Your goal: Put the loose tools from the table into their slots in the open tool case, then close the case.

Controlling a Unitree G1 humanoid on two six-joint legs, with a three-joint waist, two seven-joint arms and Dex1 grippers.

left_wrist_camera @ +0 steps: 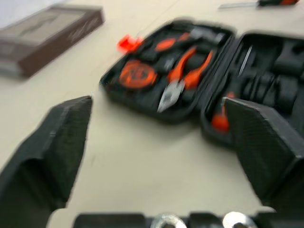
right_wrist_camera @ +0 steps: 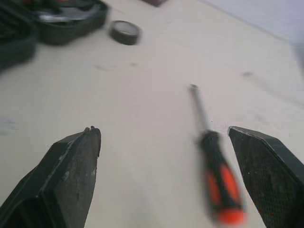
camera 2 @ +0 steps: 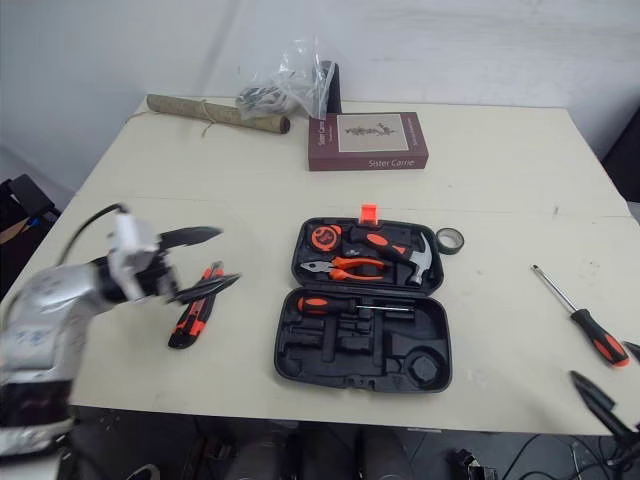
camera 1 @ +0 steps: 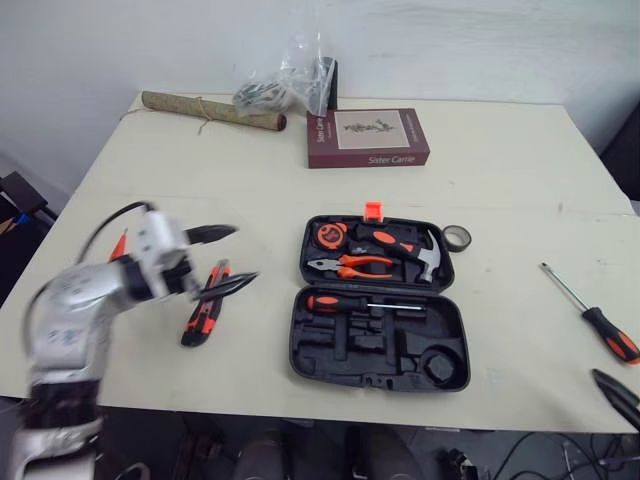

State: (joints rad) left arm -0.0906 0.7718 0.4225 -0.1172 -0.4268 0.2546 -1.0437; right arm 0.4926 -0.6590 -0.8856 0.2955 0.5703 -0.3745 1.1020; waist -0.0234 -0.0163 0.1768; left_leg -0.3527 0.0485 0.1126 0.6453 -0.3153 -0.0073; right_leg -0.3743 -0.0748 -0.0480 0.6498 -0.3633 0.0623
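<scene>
Tool case (camera 1: 320,365) lies open near the middle of the pale table (camera 1: 500,180), both halves flat, with an orange latch (camera 1: 373,210) on its far edge. The far half holds an orange tape measure (camera 1: 330,235), orange-handled pliers (camera 1: 350,265) and a hammer (camera 1: 420,255). The near half holds one slotted screwdriver (camera 1: 350,303) along its far edge, and its other moulded recesses are bare.

The only writing that can be read is on the maroon book (camera 1: 368,138) beyond the case: "Sister Carrie" on the cover's near edge. The lettering along its spine is too small to make out.

The left gripper (camera 1: 245,253) hangs above the table to the left of the case, its two black fingers spread wide and holding nothing. Just below it, an orange-and-black handled tool (camera 1: 203,312) lies loose on the table. The lower finger does not touch it.

The right gripper (right_wrist_camera: 162,130) is at the table's near right corner, also wide open and empty. The loose screwdriver (right_wrist_camera: 213,175), with an orange-and-black handle, lies between its fingers in the right wrist view, nearer one finger and touching neither. A small roll of dark tape (camera 1: 456,237) sits just beside the case's far right corner.
</scene>
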